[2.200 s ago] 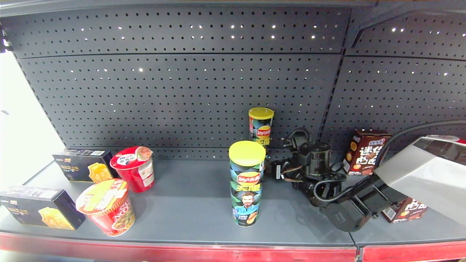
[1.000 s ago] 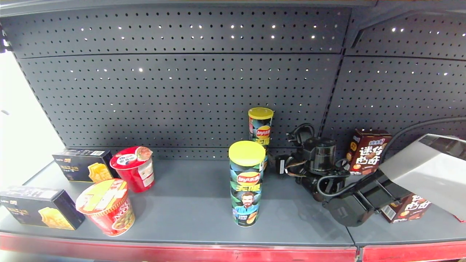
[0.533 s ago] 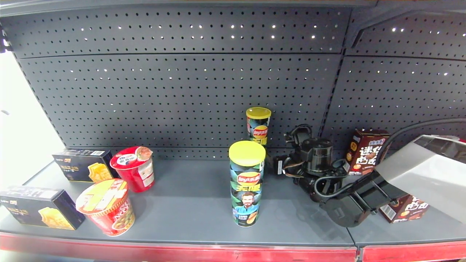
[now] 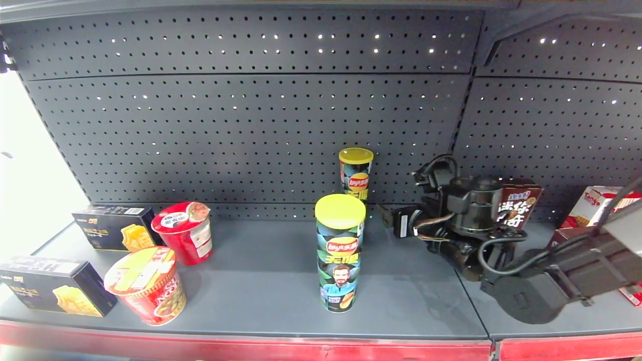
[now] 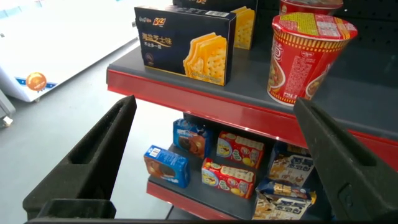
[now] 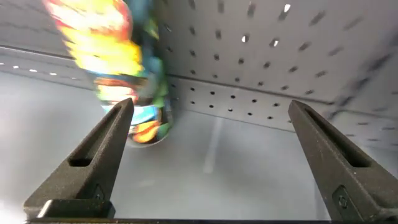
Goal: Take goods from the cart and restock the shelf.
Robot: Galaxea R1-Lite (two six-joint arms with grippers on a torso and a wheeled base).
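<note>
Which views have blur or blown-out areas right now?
Right wrist view: the chip can is smeared by motion blur. Head view: the far left edge is blown out white, and light pinpricks glint through the pegboard holes. Left wrist view: crisp, only the floor is washed out.

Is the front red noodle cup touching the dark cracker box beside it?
Apart. The left wrist view shows bare grey shelf between the red noodle cup and the dark cracker box.
</note>
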